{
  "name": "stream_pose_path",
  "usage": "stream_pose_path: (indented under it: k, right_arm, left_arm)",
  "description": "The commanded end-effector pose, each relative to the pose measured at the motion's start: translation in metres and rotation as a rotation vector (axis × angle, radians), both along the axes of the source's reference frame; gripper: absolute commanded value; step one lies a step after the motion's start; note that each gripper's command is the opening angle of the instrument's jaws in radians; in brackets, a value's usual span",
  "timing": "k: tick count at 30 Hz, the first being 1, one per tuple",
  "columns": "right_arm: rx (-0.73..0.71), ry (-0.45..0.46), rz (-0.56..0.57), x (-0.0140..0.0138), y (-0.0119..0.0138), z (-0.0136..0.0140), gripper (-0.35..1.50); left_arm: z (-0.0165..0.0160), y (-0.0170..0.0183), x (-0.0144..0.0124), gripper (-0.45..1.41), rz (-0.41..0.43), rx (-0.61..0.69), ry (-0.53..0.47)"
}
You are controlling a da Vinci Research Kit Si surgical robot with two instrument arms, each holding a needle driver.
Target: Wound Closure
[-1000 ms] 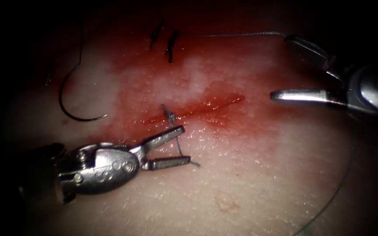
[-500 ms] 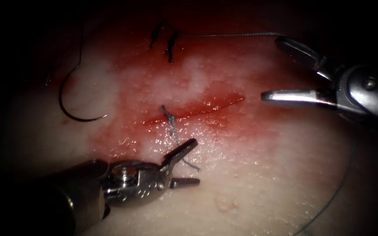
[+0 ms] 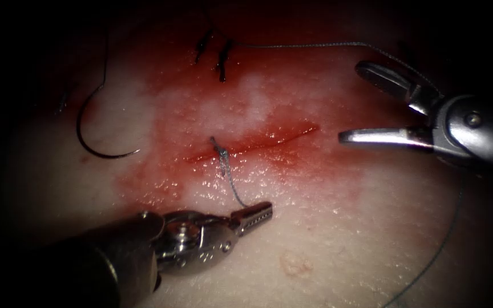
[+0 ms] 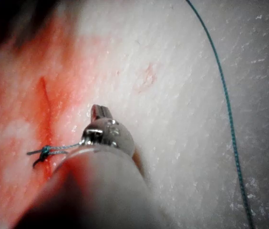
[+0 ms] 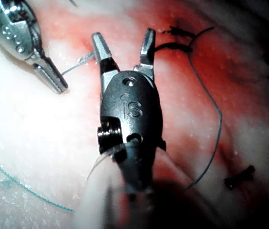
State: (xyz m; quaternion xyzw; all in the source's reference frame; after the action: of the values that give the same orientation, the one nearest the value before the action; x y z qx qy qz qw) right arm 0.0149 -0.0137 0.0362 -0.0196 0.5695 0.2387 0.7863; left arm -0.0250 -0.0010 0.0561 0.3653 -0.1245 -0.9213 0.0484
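Needle (image 3: 95, 128), thin dark curve, free on glistening tissue (image 3: 326, 228); left tool (image 3: 252, 217) fingers clamped on thread tail (image 3: 230, 182); right tool (image 3: 352, 102) fingers apart, empty

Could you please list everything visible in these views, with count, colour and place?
tissue: one, pale, under everything.
cut: one, red, mid-tissue.
red fluid: around the cut.
knot: one, blue-green, on the cut.
thread tail: one, from knot to left end effector.
needle: one, dark, lying free left of the cut.
long thread: one, beyond the cut.
earlier stitches: at least three, dark, beyond the cut.
left end effector: shut on thread tail.
right end effector: open, holding nothing.
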Motion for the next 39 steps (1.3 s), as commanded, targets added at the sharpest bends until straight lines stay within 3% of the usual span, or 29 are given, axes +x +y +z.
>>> stream_pose_path:
  k: [1,4,8,12,19,26,39]
  right_arm:
    - [0.004,0.001,-0.023,0.0007,-0.0003,0.0012,0.89]
    - [0.007,0.037,-0.127,0.0008,-0.0006,0.0036,0.81]
    - [-0.05,0.084,-0.216,0.0018,-0.0015,0.008,1.1]
    - [-0.098,0.123,-0.286,0.0042,-0.0031,0.0116,1.21]
    - [-0.162,0.138,-0.327,0.0085,-0.0059,0.0158,1.26]
    - [-0.219,0.076,-0.345,0.0126,-0.0074,0.0174,1.3]
    - [-0.31,0.035,-0.316,0.0164,-0.0071,0.0179,1.31]
  left_arm:
    - [0.0004,0.0002,-0.0001,-0.45,0.012,0.006,-0.025]
    - [-0.0002,0.0009,0.0013,-0.45,0.049,0.011,-0.09]
    - [-0.0008,0.002,0.0038,-0.45,0.103,0.027,-0.199]
    - [-0.0008,0.0027,0.0052,-0.45,0.142,0.035,-0.286]
    - [-0.0002,0.0034,0.0059,-0.45,0.172,0.035,-0.383]
    - [-0.0003,0.0035,0.0059,-0.45,0.198,0.031,-0.449]
    - [-0.0012,0.0031,0.0056,-0.45,0.206,0.035,-0.46]
